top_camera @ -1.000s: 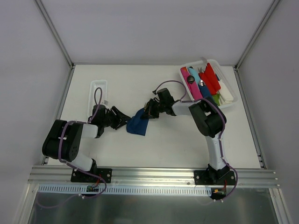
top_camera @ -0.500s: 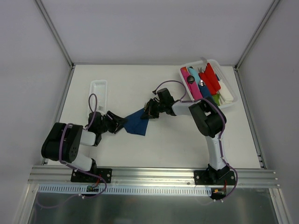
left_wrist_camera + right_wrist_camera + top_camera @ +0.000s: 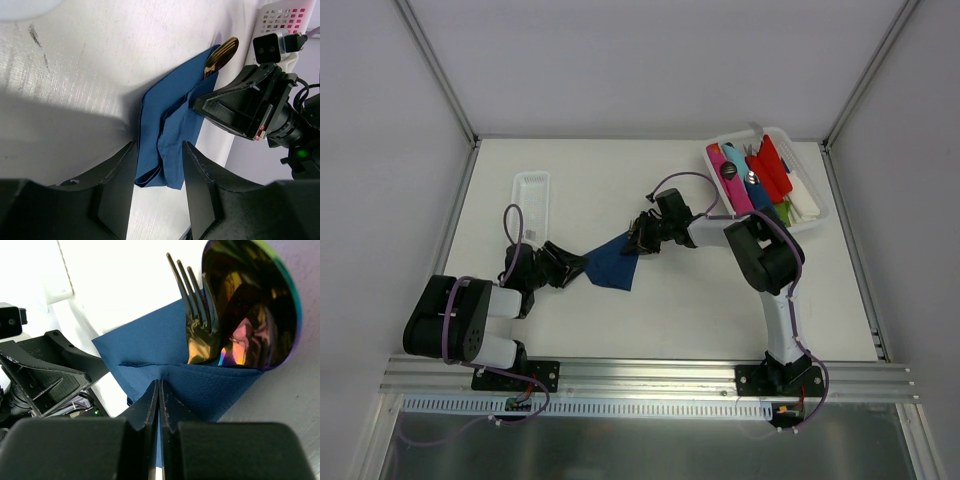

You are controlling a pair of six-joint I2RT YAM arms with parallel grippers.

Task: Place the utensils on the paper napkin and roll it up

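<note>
The right gripper [image 3: 159, 390] has its black jaws pressed flat together, tips at a crease of the paper napkin [image 3: 150, 347]. I cannot tell whether any paper is caught between them. Just past those tips a slim fork [image 3: 197, 335] and a round spoon [image 3: 250, 305] poke out of the fold. Both are mirror-bright metal with copper, gold and purple glints. Their handles are hidden under the matte navy sheet.

The left gripper [image 3: 159, 147] faces it, its smooth fingers [image 3: 117, 185] standing apart with the napkin's crumpled, layered end lying in the gap. I cannot tell whether they press on it.

From above, the napkin [image 3: 613, 262] is a loosely folded, lopsided wedge near the middle of the white bench [image 3: 670, 320]. It is stretched between the two grippers. A narrow white rectangular tray [image 3: 531, 190] lies toward the far left corner. A white latticed basket [image 3: 823, 205] of pink, red, blue and white plastic pieces sits at the far right corner.
</note>
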